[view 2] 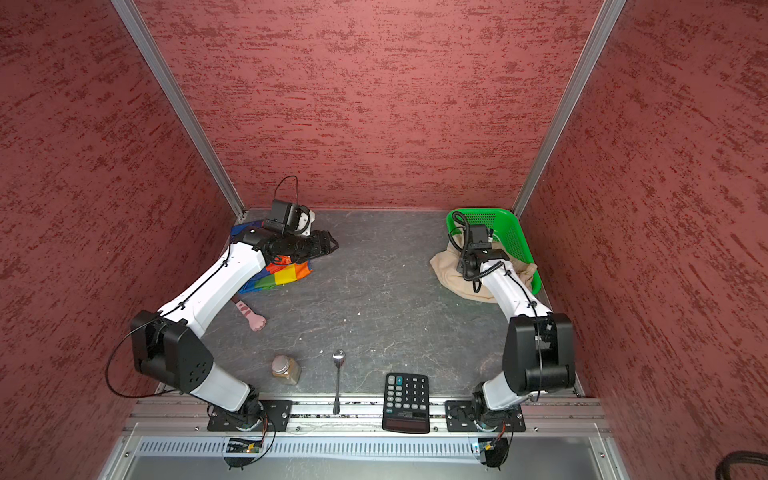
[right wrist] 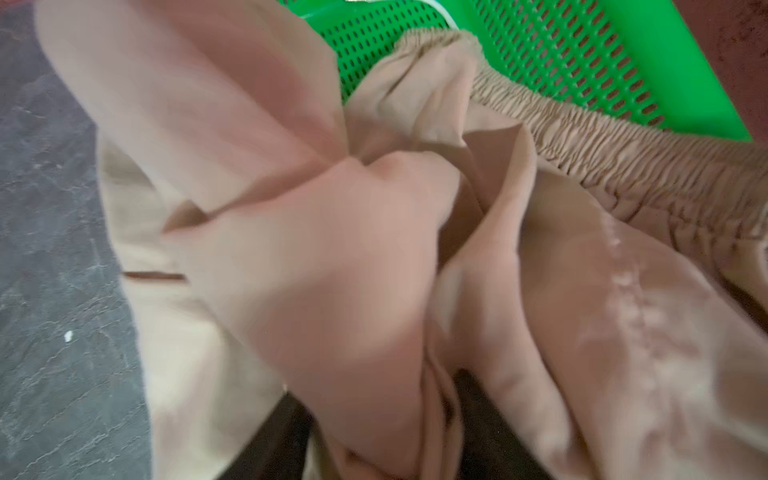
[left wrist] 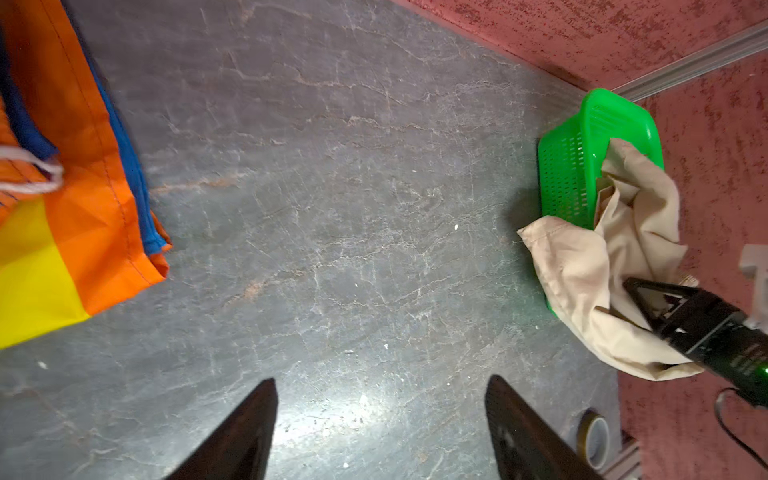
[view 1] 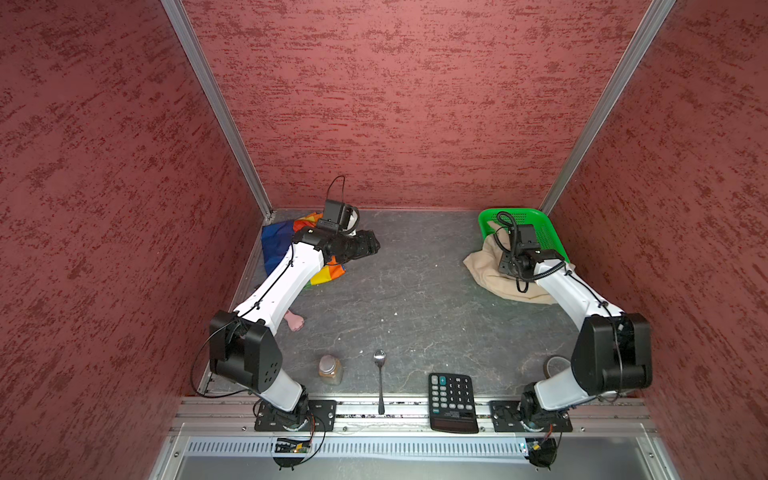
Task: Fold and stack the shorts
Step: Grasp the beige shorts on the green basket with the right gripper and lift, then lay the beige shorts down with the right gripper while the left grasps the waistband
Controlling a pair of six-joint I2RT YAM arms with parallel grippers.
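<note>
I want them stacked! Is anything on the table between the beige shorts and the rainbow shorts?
No, only bare table lies between the beige shorts and the rainbow shorts. The beige pair hangs partly over the green basket.

Both top views stare down from high up front, taking in everything. My left wrist camera looks across to the green basket [left wrist: 573, 166]; my right hangs close over the beige shorts [right wrist: 332, 249] there.
</note>
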